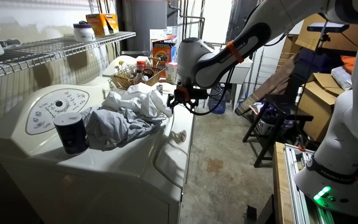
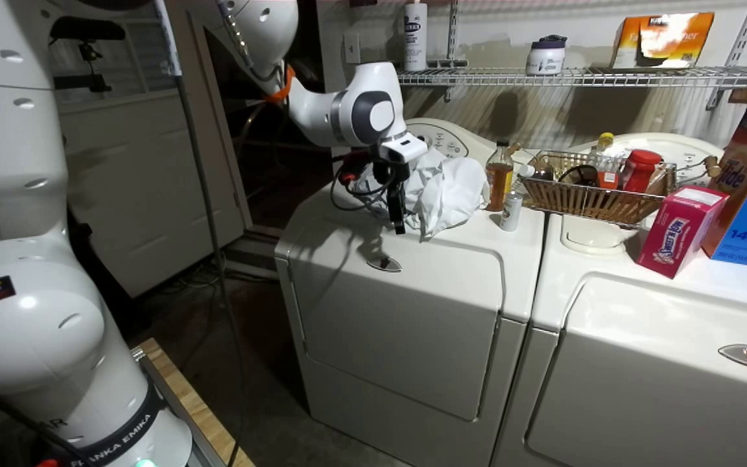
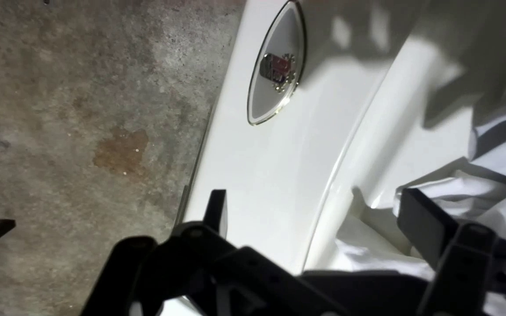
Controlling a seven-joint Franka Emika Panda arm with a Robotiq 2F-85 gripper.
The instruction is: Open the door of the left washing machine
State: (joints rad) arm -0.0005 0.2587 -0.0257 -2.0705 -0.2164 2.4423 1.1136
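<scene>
The left washing machine [image 2: 517, 363] is a white boxy appliance with a dial [image 1: 59, 103] on its sloped back panel. It also shows in an exterior view [image 1: 104, 180]. Its door [image 2: 406, 324] is the large white front panel and sits flush and shut. The door's curved upper part shows in an exterior view [image 1: 173, 152] and in the wrist view [image 3: 270, 171], with an oval badge [image 3: 277, 66]. My gripper [image 1: 183, 108] points down above the front top edge, beside the cloth, also in an exterior view [image 2: 399, 227]. In the wrist view the gripper [image 3: 316, 215] is open, with nothing between its fingers.
White and grey cloth [image 1: 126, 118] lies on the machine top, with a dark canister [image 1: 72, 133], a bottle [image 2: 499, 178] and a small can [image 2: 511, 211]. A similar machine [image 2: 659, 376] stands beside it, bearing a basket [image 2: 587, 198] and boxes. A wire shelf [image 1: 57, 46] hangs above.
</scene>
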